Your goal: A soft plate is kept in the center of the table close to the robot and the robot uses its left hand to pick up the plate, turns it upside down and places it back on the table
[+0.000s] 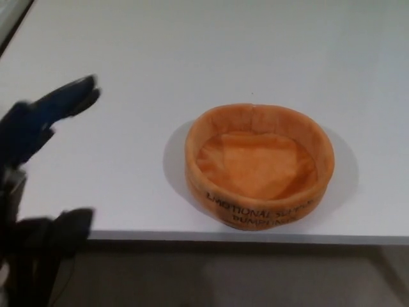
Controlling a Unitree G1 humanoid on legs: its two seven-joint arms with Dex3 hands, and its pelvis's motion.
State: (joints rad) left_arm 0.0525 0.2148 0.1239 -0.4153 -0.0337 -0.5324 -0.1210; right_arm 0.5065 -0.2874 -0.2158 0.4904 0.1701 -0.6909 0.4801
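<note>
An orange soft plate [258, 166] with a raised rim and black lettering on its near side sits upright on the white table [192, 57], close to the front edge and a little right of centre. My left hand [41, 160] is at the picture's left, blurred, with its fingers [67, 99] spread wide apart and nothing in it. It is well to the left of the plate and does not touch it. My right hand does not show.
The table's front edge [192, 235] runs across the lower part of the picture, with brownish floor below it. A dark strip shows at the top left corner.
</note>
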